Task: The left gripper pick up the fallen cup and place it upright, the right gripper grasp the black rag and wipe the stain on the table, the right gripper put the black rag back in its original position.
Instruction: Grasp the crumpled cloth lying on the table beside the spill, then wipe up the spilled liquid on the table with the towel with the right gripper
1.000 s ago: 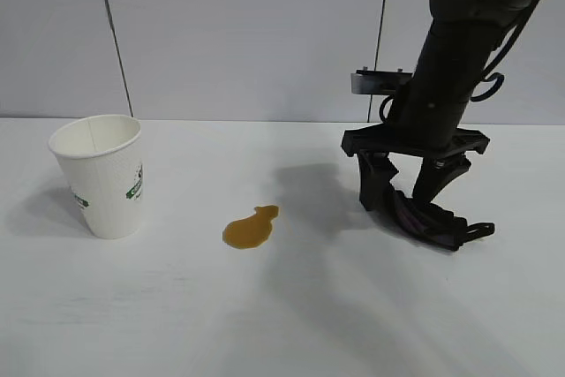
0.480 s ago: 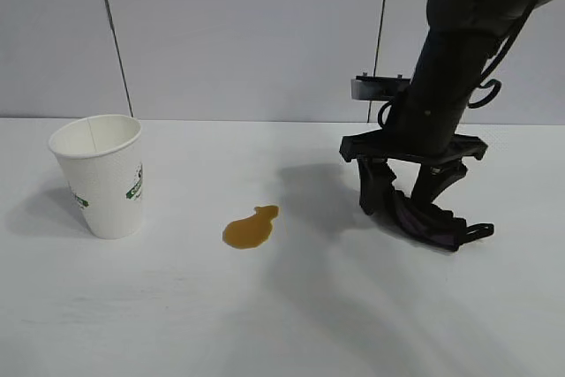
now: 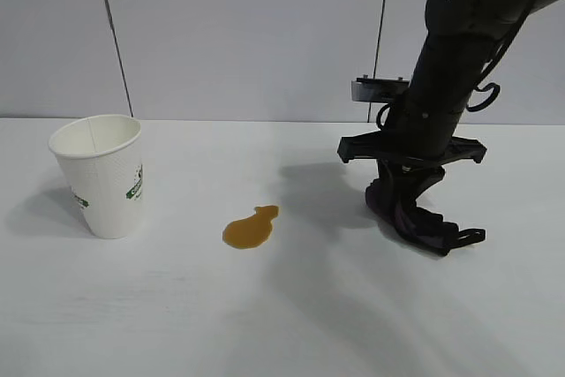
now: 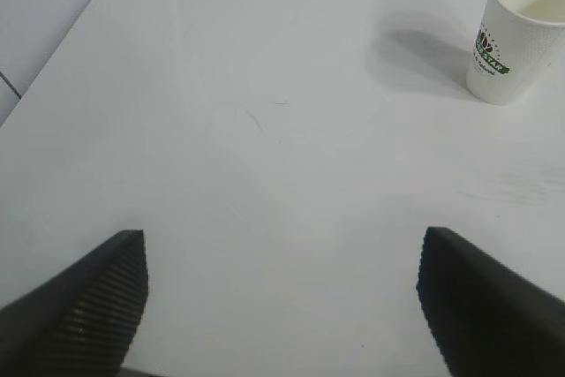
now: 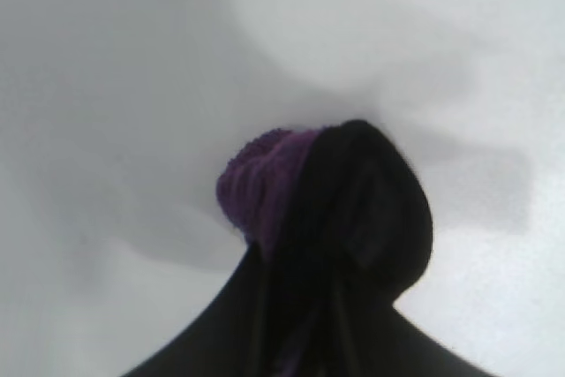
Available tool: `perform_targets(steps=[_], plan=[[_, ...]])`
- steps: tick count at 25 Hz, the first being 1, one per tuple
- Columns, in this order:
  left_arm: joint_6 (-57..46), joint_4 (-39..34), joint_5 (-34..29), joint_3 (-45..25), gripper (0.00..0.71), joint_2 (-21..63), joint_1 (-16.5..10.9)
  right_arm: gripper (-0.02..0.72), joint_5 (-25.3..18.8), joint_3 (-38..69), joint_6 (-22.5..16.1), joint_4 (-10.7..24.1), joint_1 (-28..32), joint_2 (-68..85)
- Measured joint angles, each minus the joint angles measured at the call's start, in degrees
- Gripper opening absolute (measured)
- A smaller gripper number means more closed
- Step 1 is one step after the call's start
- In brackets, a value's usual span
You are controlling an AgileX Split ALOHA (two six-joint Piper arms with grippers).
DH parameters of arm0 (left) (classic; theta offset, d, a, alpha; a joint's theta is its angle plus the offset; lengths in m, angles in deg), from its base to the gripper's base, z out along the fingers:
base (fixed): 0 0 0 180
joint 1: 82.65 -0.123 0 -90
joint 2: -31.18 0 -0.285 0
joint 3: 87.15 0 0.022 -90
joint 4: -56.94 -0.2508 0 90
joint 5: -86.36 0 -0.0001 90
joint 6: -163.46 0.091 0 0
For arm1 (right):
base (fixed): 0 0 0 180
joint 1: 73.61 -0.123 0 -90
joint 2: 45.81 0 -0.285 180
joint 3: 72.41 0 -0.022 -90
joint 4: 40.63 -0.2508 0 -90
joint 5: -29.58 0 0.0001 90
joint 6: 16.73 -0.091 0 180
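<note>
- The right gripper (image 3: 399, 203) is held at the right of the exterior view, pointing steeply down from a thick black arm that leans in from the upper right.
- Its two fingers are drawn together on the black rag (image 3: 422, 222), which is pinched between them and bunched up at the tips.
- In the right wrist view the rag (image 5: 291, 192) is seen as a dark fold with a purple fuzzy patch, gathered between the closed fingers just over the table (image 5: 115, 86).
- The far end of the rag trails on the tabletop, with its thin black strap (image 3: 470, 236) lying out to the side.
- The left gripper (image 4: 282, 293) is seen only in its own wrist view, with its two ribbed fingers spread wide and nothing between them, poised above bare table.
- The cup (image 3: 100, 176) is standing upright at the left of the table (image 3: 291, 306), mouth up, its green logo facing the front and side.
- The cup (image 4: 516, 28) is also visible in the left wrist view, well apart from the left fingers.
- The stain (image 3: 250, 228) lies between the cup and the rag, an amber puddle with a short neck, touched by neither gripper.
- A pale grey panelled wall (image 3: 238, 33) with dark vertical seams is seen behind the white tabletop.
</note>
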Motion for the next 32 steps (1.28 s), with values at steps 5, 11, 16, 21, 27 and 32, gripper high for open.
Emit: perform_targets(steps=[5,11,16,21,27,32], plan=[[0.0,0.0,0.0,0.0,0.600,0.0,0.0,0.074,-0.9,0.0,0.5,-5.8,-1.0,0.0],[0.0,0.0,0.0,0.0,0.600,0.0,0.0,0.074,0.2,0.0,0.6,-10.4,-5.8,0.0],[0.0,0.0,0.0,0.0,0.600,0.0,0.0,0.074,3.9,0.0,-0.8,-14.5,-10.3,0.0],[0.0,0.0,0.0,0.0,0.600,0.0,0.0,0.074,10.0,0.0,-4.6,-16.5,-13.9,0.0],[0.0,0.1,0.0,0.0,0.600,0.0,0.0,0.074,16.8,0.0,-10.2,-16.9,-16.3,0.0],[0.0,0.1,0.0,0.0,0.600,0.0,0.0,0.074,18.2,0.0,-13.3,-17.1,-16.3,-1.1]])
